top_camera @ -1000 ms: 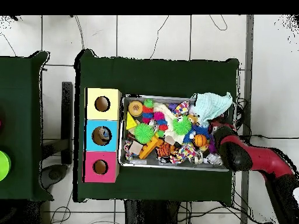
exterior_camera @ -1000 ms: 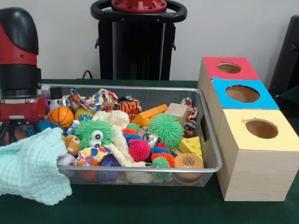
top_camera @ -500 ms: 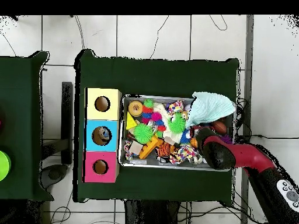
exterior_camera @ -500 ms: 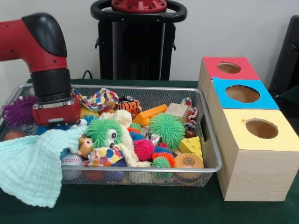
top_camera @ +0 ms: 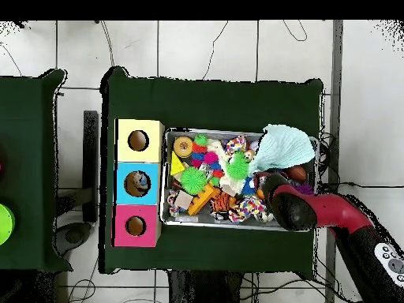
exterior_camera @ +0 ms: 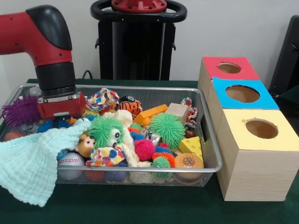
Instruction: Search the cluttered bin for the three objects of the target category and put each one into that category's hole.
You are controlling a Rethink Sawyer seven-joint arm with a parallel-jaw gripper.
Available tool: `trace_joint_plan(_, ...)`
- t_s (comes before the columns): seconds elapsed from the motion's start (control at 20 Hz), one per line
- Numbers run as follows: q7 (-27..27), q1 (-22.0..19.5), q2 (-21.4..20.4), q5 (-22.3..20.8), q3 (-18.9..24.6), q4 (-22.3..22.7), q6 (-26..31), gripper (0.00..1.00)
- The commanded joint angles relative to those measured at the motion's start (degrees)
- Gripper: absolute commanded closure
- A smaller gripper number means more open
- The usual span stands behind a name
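Note:
A wire bin (exterior_camera: 209,140) holds a heap of toys: a green spiky ball (exterior_camera: 166,129), a green furry toy with eyes (exterior_camera: 106,131), a pink spiky ball (exterior_camera: 145,150), a yellow cheese wedge (exterior_camera: 191,146), an orange block (exterior_camera: 149,113) and a baseball (exterior_camera: 71,159). My gripper (exterior_camera: 70,125) is low over the bin's left part, its tips hidden among toys. It looks shut on the corner of a mint cloth (exterior_camera: 32,165), which hangs over the bin's front rim. From above, the cloth (top_camera: 286,147) lies beside the arm's end (top_camera: 282,207).
Three wooden boxes stand right of the bin, topped red (exterior_camera: 229,68), blue (exterior_camera: 242,94) and yellow (exterior_camera: 260,129), each with a round hole. A purple spiky ball (exterior_camera: 18,112) lies at the bin's far left. Green cloth covers the table (exterior_camera: 140,205).
The arm swung from the bin's left end to above its left part. The cloth came along with it, and the green furry toy shifted right.

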Motion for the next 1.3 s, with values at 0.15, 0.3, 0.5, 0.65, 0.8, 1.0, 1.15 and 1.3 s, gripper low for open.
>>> trace_joint_plan(0.15, -4.58, 3.32, -1.03, 2.57, -0.87, 6.89, 8.76, 0.0)
trace_joint_plan(0.3, 1.47, 5.11, -2.78, 2.99, -2.72, 9.55, 5.37, 0.0)
trace_joint_plan(0.5, 7.84, 8.95, -3.74, 2.24, -6.06, 11.23, -1.02, 0.0)
trace_joint_plan(0.65, 10.78, 12.07, -5.13, 2.16, -9.0, 12.07, -3.52, 0.0)
trace_joint_plan(0.8, 12.43, 14.45, -6.54, 3.31, -11.89, 12.72, -4.47, 0.0)
trace_joint_plan(1.0, 12.15, 16.08, -7.2, 4.93, -14.57, 13.09, -5.79, 0.0)
trace_joint_plan(1.15, 11.27, 16.07, -7.45, 6.34, -15.27, 13.71, -6.17, 0.0)
trace_joint_plan(1.3, 10.89, 16.37, -7.98, 7.84, -15.81, 14.46, -6.69, 0.0)
